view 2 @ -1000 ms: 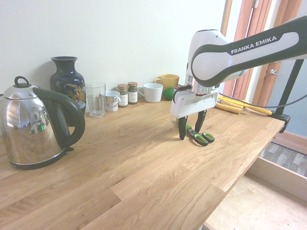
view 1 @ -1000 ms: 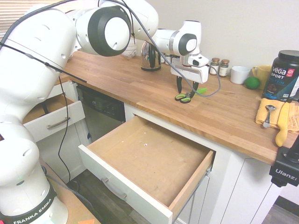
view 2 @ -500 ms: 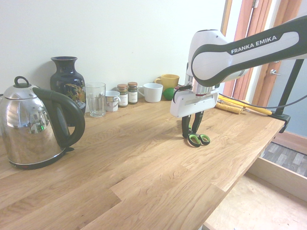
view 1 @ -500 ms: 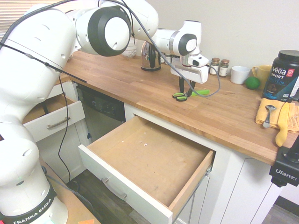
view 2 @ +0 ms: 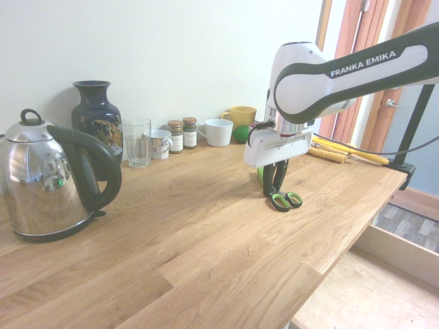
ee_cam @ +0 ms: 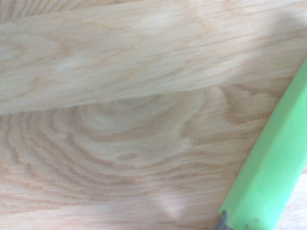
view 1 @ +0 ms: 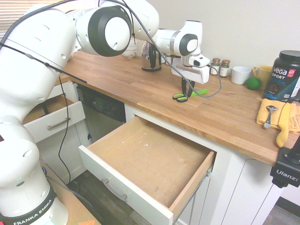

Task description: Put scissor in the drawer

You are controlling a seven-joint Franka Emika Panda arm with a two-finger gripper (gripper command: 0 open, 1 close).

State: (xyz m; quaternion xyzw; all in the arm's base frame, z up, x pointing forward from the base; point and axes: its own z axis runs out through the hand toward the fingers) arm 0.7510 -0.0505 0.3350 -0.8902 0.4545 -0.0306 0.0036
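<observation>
closest in the first exterior view, the drawer (view 1: 145,154), pulled open beneath the edge of the table (view 1: 140,93), with a silver bar handle (view 1: 114,190) on its white front. off to the left, a narrower drawer (view 1: 58,123), also open. on the table at the right, a yellow cloth (view 1: 265,108), bearing a metal utensil (view 1: 269,116). farther in, the fingers (view 1: 187,95), closed and pinching the scissors (view 1: 181,98) between the loop handles and the bright green sheath (view 1: 200,92). down at the tabletop, with loops toward the drawer side; cannot tell whether lifted at all. behind, near the wall, a black tub (view 1: 283,77), a green ball (view 1: 253,83), a white mug (view 1: 240,75), a yellow mug (view 1: 262,73) and two small jars (view 1: 224,68). farther along the table, a shiny kettle (view 1: 150,58).
</observation>
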